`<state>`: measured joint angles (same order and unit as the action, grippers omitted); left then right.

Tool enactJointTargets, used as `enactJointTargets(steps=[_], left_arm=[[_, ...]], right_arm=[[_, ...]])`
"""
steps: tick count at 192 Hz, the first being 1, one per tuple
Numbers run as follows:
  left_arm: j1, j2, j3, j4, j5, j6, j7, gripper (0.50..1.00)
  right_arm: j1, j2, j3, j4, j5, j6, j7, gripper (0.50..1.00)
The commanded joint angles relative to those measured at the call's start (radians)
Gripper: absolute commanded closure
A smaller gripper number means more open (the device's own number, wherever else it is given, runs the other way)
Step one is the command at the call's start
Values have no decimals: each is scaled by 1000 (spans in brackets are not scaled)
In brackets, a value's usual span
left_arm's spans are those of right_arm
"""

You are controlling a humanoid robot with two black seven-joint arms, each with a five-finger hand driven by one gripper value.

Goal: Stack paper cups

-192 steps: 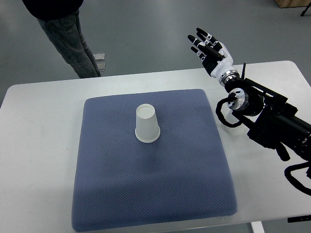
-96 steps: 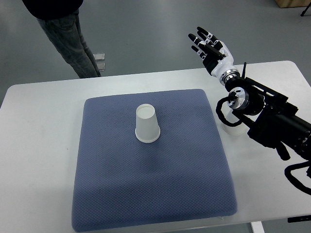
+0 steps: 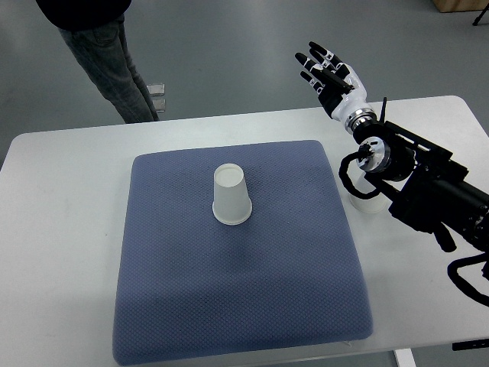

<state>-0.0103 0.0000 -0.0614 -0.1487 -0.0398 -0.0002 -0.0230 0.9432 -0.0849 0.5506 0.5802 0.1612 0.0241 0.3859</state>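
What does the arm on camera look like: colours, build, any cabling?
The right hand has black segmented fingers with white patches, on a white palm and a silver wrist ring. The right forearm behind it is matte black and blocky, with black cable looped beside the joint.

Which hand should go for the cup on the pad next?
Right, probably. The right hand is the only one in view, raised past the table's far edge with fingers spread and empty. The upside-down paper cup stands on the blue pad.
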Motion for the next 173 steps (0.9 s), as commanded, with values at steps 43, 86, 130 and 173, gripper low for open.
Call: enactJointTargets(steps=[43, 86, 130, 173], left_arm=[[0, 0, 0, 0, 0, -1, 0, 500], [0, 0, 0, 0, 0, 0, 0, 500], [0, 0, 0, 0, 0, 0, 0, 500], [0, 0, 0, 0, 0, 0, 0, 500]], right_arm=[[35, -69, -3, 12, -103, 2, -1, 589], [48, -197, -23, 66, -361, 17, -12, 589], [78, -352, -103, 106, -617, 111, -1, 587], [138, -495, -227, 244, -905, 231, 1, 589]])
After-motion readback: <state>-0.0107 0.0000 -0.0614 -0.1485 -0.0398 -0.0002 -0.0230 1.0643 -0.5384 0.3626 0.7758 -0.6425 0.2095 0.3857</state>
